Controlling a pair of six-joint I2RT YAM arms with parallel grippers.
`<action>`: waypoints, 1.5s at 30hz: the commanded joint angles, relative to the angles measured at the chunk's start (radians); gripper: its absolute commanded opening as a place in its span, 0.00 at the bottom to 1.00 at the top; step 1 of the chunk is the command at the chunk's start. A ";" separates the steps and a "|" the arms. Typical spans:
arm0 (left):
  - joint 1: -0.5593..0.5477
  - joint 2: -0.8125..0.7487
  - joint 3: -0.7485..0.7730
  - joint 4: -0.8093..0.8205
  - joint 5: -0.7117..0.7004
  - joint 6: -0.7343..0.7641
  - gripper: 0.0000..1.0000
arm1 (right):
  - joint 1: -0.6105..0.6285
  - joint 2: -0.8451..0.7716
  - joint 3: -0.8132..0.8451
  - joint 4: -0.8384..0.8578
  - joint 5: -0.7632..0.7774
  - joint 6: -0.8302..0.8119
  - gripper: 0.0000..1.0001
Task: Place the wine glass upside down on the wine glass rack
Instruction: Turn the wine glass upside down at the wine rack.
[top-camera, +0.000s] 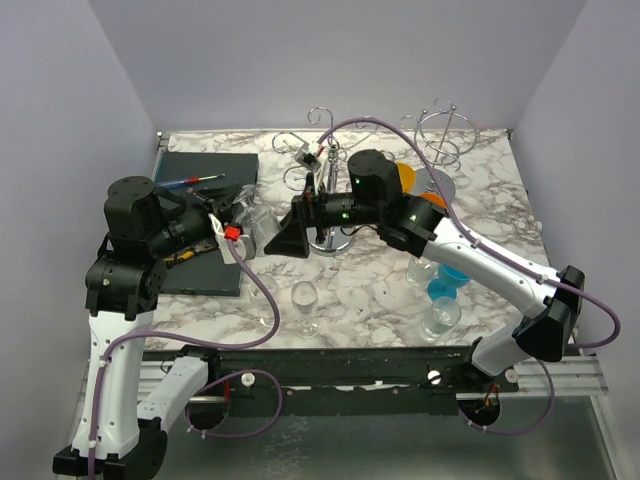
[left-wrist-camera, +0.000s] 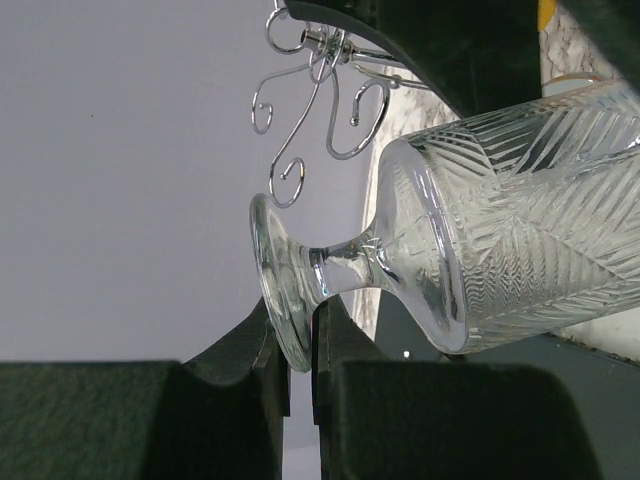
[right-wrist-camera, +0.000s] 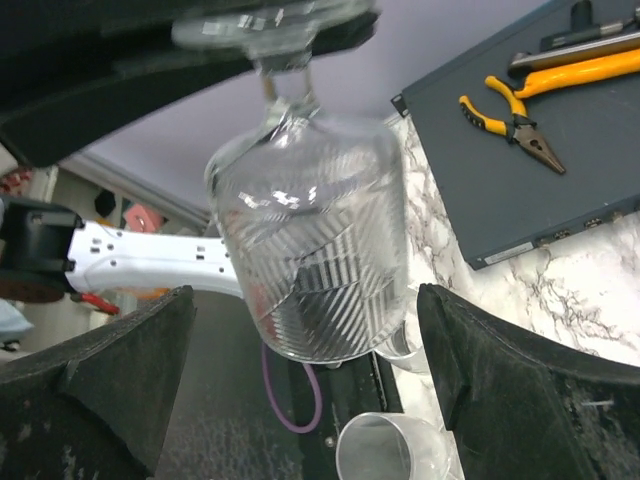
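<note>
The wine glass (top-camera: 258, 222) (left-wrist-camera: 500, 230) (right-wrist-camera: 310, 250) is clear with a cut leaf pattern. It hangs in the air upside down, bowl pointing down. My left gripper (top-camera: 232, 228) (left-wrist-camera: 300, 330) is shut on the rim of its foot. My right gripper (top-camera: 285, 235) (right-wrist-camera: 305, 300) is open; its fingers (right-wrist-camera: 500, 380) stand wide on either side of the bowl, apart from it. The chrome wine glass rack (top-camera: 322, 150) (left-wrist-camera: 310, 90), with curled wire arms, stands just behind the right gripper at the table's back centre.
A dark mat (top-camera: 205, 200) with yellow pliers (right-wrist-camera: 515, 100) and a screwdriver lies at the left. An upright clear glass (top-camera: 305, 300) stands near the front; a blue glass (top-camera: 450, 280) and another clear one (top-camera: 440, 318) stand right. A second wire rack (top-camera: 445, 135) is back right.
</note>
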 joint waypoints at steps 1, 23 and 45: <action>-0.003 0.005 0.024 0.073 0.068 0.075 0.00 | 0.039 -0.046 -0.098 0.212 0.014 -0.081 1.00; -0.003 -0.025 0.000 0.094 0.153 0.216 0.00 | 0.073 0.014 -0.198 0.443 0.060 -0.105 0.87; -0.003 0.023 0.011 0.150 0.052 -0.178 0.99 | 0.073 -0.352 -0.687 0.625 0.555 -0.119 0.22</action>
